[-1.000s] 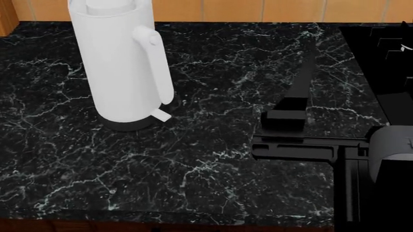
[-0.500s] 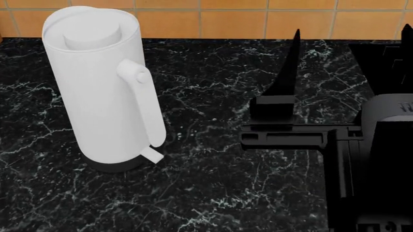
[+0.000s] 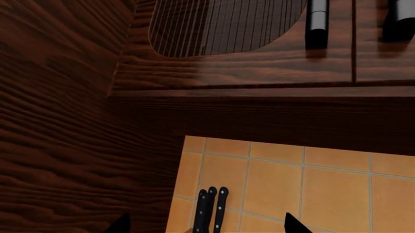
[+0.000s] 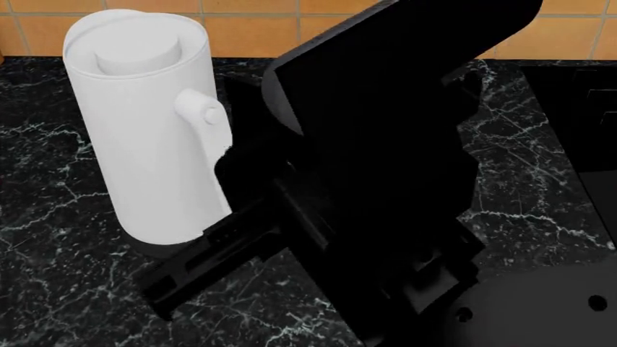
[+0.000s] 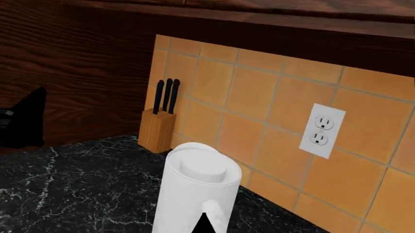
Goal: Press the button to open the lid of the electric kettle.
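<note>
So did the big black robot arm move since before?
Yes. The arm swung left across the black counter, now beside the white kettle and hiding part of its handle.

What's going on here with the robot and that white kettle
A two-armed robot is working at a black marble counter to open the electric kettle. One black arm reaches in beside the kettle's handle, hiding the base tab. The lid sits closed. The left gripper is open.
</note>
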